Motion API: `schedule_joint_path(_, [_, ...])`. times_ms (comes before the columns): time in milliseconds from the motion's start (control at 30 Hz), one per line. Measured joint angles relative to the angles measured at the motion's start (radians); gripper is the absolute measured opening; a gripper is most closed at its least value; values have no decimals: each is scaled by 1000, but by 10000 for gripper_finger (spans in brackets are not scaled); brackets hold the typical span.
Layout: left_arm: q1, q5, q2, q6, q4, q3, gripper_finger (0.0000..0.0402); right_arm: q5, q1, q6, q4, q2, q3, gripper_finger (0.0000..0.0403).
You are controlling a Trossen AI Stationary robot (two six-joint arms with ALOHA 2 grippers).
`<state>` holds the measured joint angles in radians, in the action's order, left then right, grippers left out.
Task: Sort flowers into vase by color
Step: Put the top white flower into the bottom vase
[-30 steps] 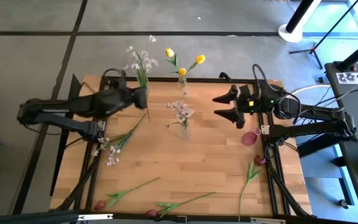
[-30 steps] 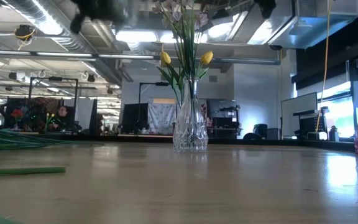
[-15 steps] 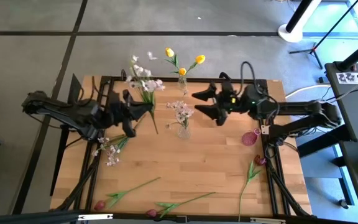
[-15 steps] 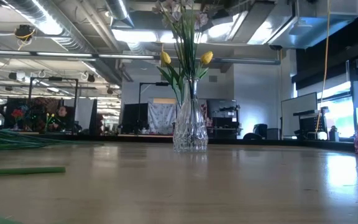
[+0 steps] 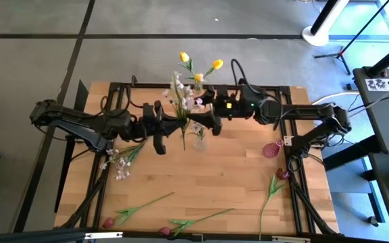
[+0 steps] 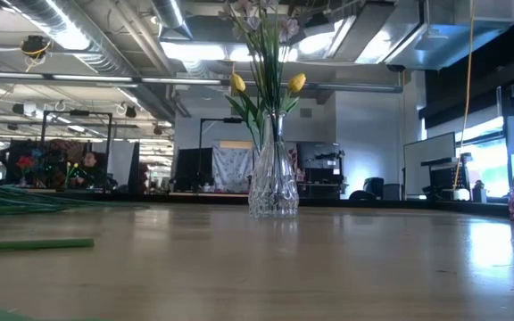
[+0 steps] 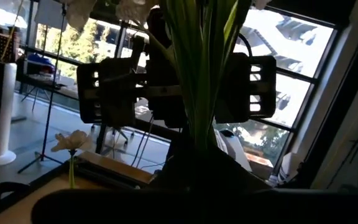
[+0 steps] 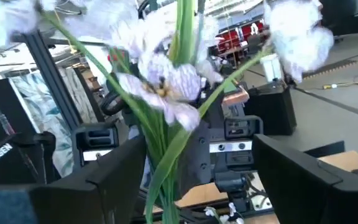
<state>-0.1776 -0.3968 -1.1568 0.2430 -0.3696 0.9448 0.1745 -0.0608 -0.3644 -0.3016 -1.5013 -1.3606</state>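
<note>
- High view was evenly lit, soft shadows under the arms.
- Low view: ceiling lights [image 6: 194, 52] glared at 12 o'clock; near tabletop [image 6: 266, 267] was soft.
- Left wrist view was backlit by windows [image 7: 291, 56], foreground silhouetted.
- Right wrist view: white blossoms [image 8: 160, 81] blurred, overexposed.

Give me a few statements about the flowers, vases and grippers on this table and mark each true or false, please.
1. The left gripper is shut on a spray of white-pink blossoms. True.
2. The right gripper is shut. False: its fingers stand open on either side of the spray.
3. The yellow tulips stand in a vase at the table's far edge. True.
4. The pink vase holds red tulips. False: it is empty; the dark red tulips lie on the table.
</note>
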Motion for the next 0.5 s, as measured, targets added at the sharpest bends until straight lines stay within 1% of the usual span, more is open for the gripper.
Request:
schedule_joint_path(167, [1, -4, 0, -14, 1, 0, 8, 7, 21, -3, -5, -24, -21, 291])
schedule_joint_path(267, [1, -4, -2, -16, 3, 0, 10, 2, 31, -6, -19, -42, -20, 278])
schedule_joint_path(367, [1, -5, -3, -17, 24, 0, 10, 8, 48, -28, -78, -60, -20, 244])
schedule_joint_path(500, [0, -5, -3, -17, 41, 0, 11, -12, 49, -31, -119, -85, -20, 178])
